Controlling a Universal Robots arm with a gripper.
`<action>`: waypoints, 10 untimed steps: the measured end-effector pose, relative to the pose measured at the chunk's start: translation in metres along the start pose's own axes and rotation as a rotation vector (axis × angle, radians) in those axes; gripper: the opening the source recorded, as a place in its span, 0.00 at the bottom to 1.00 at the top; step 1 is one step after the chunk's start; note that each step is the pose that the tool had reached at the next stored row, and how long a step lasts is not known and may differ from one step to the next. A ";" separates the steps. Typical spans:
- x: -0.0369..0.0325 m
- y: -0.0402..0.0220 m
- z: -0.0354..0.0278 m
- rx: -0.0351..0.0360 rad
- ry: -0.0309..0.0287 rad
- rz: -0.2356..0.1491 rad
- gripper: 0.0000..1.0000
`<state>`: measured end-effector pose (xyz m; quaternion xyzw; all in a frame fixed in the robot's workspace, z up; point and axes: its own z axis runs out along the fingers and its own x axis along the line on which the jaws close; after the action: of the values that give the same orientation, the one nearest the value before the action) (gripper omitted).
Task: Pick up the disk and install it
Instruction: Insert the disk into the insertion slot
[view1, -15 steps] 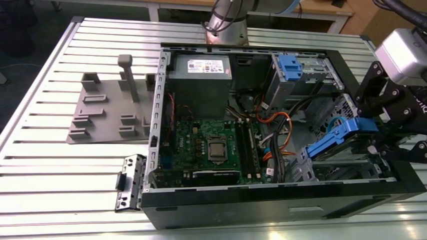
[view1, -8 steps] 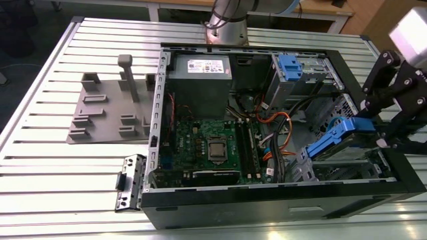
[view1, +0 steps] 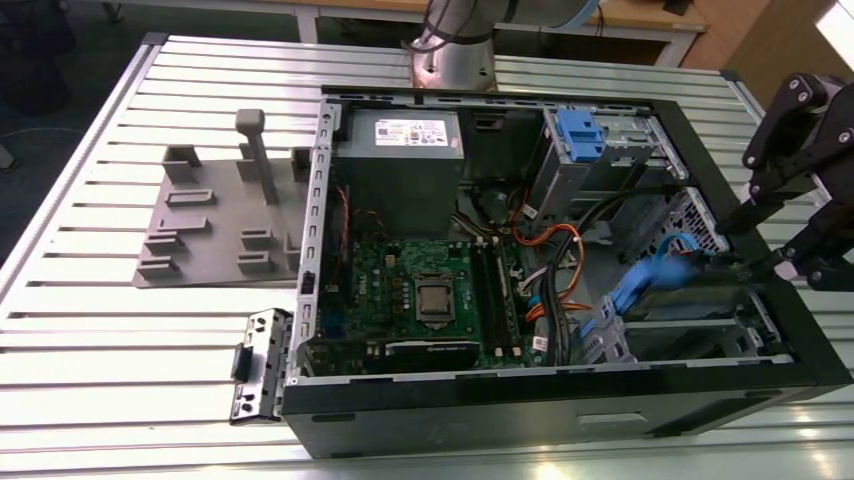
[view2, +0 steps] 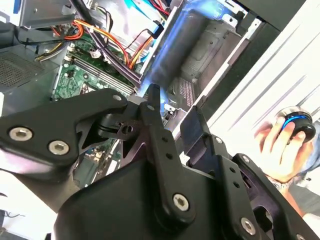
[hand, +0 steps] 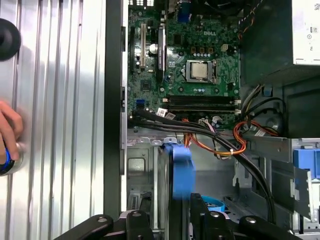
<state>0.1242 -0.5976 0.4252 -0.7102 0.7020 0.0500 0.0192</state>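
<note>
Installing step: your tool (view1: 747, 262) has let go of the disk (hand: 182, 167) edge-on, part-lowered into the case's drive bay (hand: 145, 175). Next needs straight alignment with the bay.

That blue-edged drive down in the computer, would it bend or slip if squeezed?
The disk likely stays rigid: it stands on edge as a straight slab with a blue carrier. Probably not slippery either, given that plastic frame. I can't judge its weight.
</note>
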 end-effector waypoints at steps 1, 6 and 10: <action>-0.0001 0.0000 -0.0008 0.0000 -0.0002 0.000 0.44; -0.0002 0.0001 -0.0013 0.0000 -0.0017 0.000 0.44; -0.0015 0.0000 0.0002 0.0000 -0.0030 0.000 0.36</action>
<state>0.1243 -0.5961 0.4252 -0.7101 0.7019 0.0511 0.0203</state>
